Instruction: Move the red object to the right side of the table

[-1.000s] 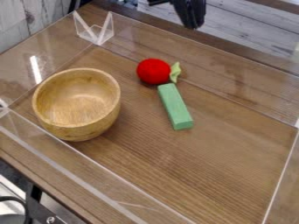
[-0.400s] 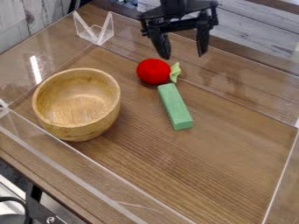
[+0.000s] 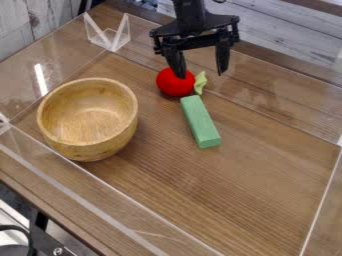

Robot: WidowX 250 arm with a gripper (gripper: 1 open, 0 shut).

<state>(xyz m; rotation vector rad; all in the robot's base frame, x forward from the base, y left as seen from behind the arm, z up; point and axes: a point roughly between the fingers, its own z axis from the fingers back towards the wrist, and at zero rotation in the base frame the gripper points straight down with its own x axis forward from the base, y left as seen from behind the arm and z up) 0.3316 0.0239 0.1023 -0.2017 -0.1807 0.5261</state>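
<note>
The red object (image 3: 174, 82), a small bright-red ball with a light green leaf on its right, lies on the brown table (image 3: 254, 150) a little behind the middle. My gripper (image 3: 194, 66) hangs open just above and behind it, pointing down. One dark finger (image 3: 171, 62) comes down in front of the ball's upper right and the other finger (image 3: 219, 58) stands to its right, past the leaf. Nothing is held between them.
A long green block (image 3: 201, 121) lies right in front of the red object, almost touching its leaf. A wooden bowl (image 3: 88, 117) stands at the left. Low clear acrylic walls (image 3: 107, 32) edge the table.
The gripper has come down from the top edge and moved left, opening wide, but does not yet straddle the red object. The ball, block and bowl have not moved.
</note>
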